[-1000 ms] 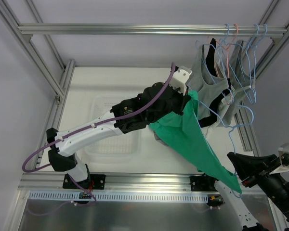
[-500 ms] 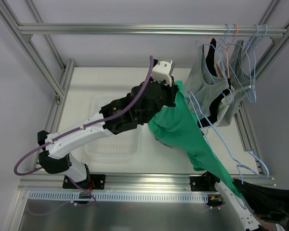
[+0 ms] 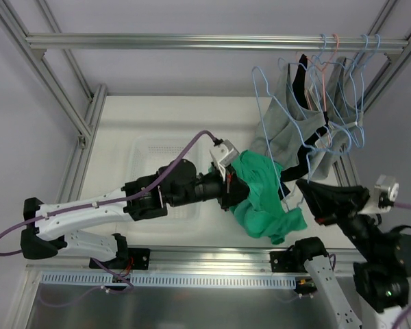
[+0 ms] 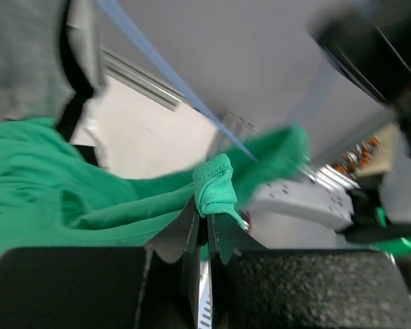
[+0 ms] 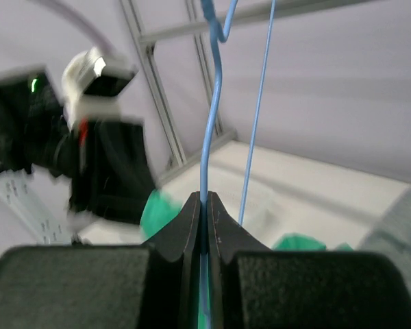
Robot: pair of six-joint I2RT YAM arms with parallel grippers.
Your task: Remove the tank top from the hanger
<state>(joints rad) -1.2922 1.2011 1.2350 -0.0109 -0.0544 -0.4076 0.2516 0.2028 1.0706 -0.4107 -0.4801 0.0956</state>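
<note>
- Tank top (image 3: 264, 202): a second ago this green garment was stretched in a long band down to the near right corner. Now it has gone slack and sits bunched in a heap over the near middle of the table (image 3: 123, 123), just beside the clear tray (image 3: 151, 147).
- We judge it mostly stripped off. A blue wire crosses the heap's edge, so we cannot tell whether it is fully free.
- The right gripper (image 3: 305, 188) has swung back in from the near right corner. It now sits right of the heap, with its forearm angled inward from the near right.
- In its wrist view, the right gripper (image 5: 207, 200) has its fingers pressed together on the wire of the blue hanger (image 5: 212, 103).
- The left gripper (image 3: 234, 190) has dropped from its raised spot above mid-table. Its arm now lies long and low across the tray.
- In its wrist view, the left gripper (image 4: 207, 214) pinches a small fold of the green cloth (image 4: 68, 192).
- The hanger (image 3: 268, 116) now stands up from the right gripper and reaches away toward the far side.
- Farthest off, grey tops (image 3: 298, 116) hang from the rail (image 3: 192, 42).
</note>
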